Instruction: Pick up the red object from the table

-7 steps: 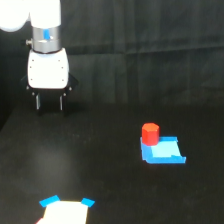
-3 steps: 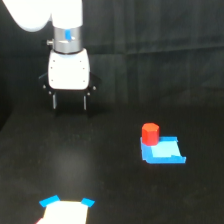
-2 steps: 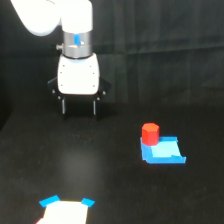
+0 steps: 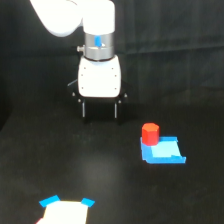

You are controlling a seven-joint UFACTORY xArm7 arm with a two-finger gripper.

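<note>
The red object (image 4: 150, 133) is a small stubby red-orange cylinder standing upright on the black table (image 4: 100, 170), at the back left corner of a flat blue piece (image 4: 163, 151). My gripper (image 4: 99, 111) hangs from the white arm, up and toward the exterior view's left of the red object, well apart from it. Its two dark fingers point down with a gap between them and nothing in it. It is open and empty.
A white card with blue corners (image 4: 66, 210) lies at the table's near edge, at the exterior view's lower left. A black curtain (image 4: 175, 40) hangs behind the table.
The arm and gripper have moved steadily toward the exterior view's right, closer to the red object. The red object and blue piece have not moved.
</note>
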